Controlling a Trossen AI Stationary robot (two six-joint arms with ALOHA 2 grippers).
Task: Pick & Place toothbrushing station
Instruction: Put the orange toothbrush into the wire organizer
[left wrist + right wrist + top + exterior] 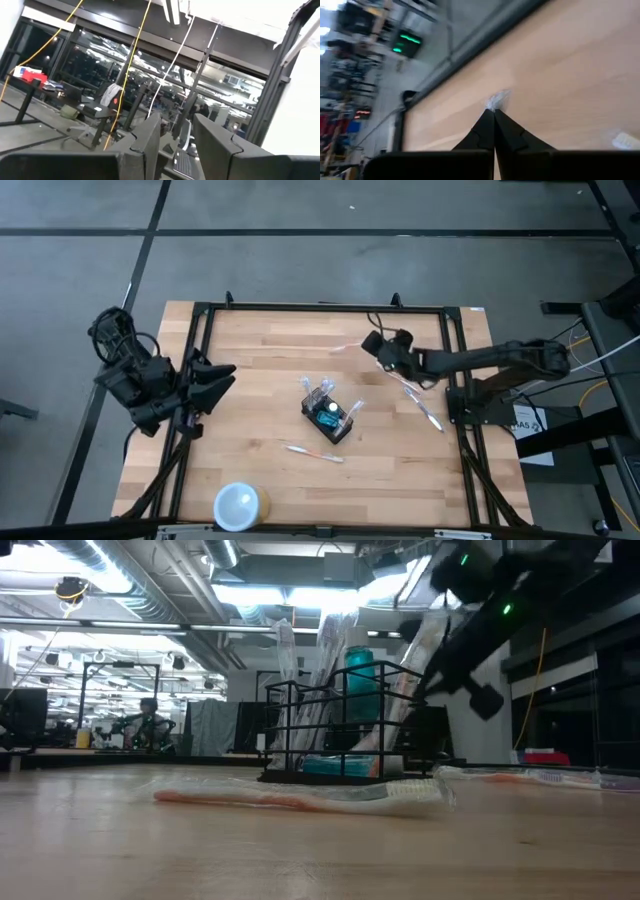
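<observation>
The toothbrushing station (327, 413) is a small black wire caddy in the middle of the table, also in the low view (340, 725). Several plastic-wrapped toothbrushes and a teal item stand in it. My right gripper (368, 345) hovers over the table's far right part, beyond the caddy, shut on a pale wrapped toothbrush (349, 347). My left gripper (228, 373) waits at the table's left edge, open (177, 120) and pointing up into the room. My right gripper pinches a bit of clear wrapper (497, 100) between its two fingertips, with only a small crumpled end showing past them. The fingers slant down toward the table. In the high view the pale strip sticks out from the tips toward the table's left.
One wrapped toothbrush lies on the table right of the caddy. Another (315, 452) lies in front of it, also in the low view (300, 797). A round white cup (240, 505) stands at the near edge. A black frame (320, 306) borders the table.
</observation>
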